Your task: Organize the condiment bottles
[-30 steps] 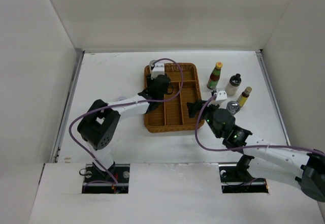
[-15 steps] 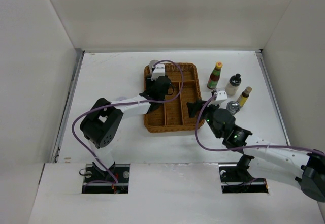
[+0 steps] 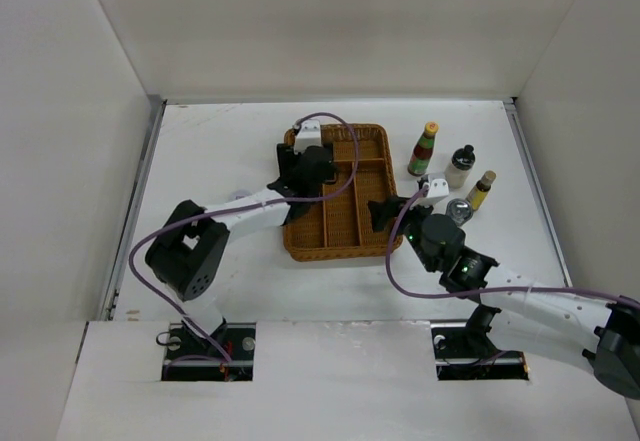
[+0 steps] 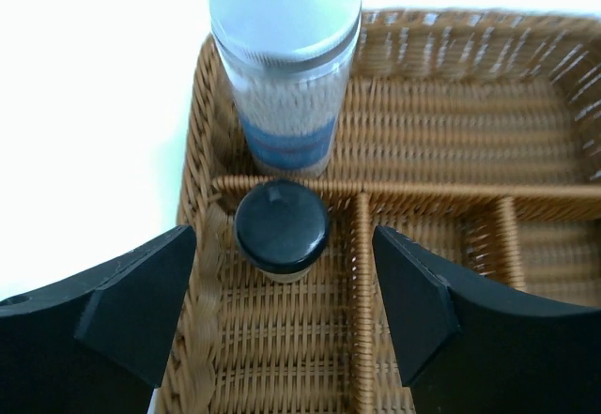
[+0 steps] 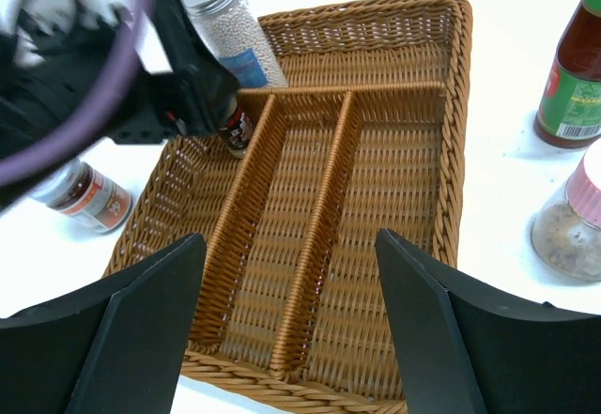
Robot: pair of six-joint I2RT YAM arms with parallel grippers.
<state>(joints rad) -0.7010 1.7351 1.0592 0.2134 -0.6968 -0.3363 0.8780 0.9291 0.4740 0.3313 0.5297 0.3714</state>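
Observation:
The brown woven tray point(image 3: 336, 253) lies mid-table. My left gripper point(image 3: 303, 173) hangs open over its far-left part. In the left wrist view my left gripper point(image 4: 277, 311) frames a small black-capped jar point(image 4: 281, 229) standing free in the left long compartment, apart from both fingers. A tall silver-lidded jar point(image 4: 286, 67) stands in the compartment behind it. My right gripper point(image 3: 386, 215) is open and empty above the tray's near right edge. A red-green bottle point(image 3: 423, 151), a black-capped bottle point(image 3: 459, 166), a slim yellow bottle point(image 3: 480, 191) and a pink-capped jar point(image 3: 458, 211) stand right of the tray.
A dark spice jar point(image 5: 89, 193) stands upright on the table left of the tray point(image 5: 455, 104), partly under my left arm in the top view. White walls close in the table on three sides. The tray's middle and right compartments hold nothing.
My left gripper has opened and let go of the small black-capped jar, which now stands in the tray. It has drawn back slightly. The right arm has barely moved.

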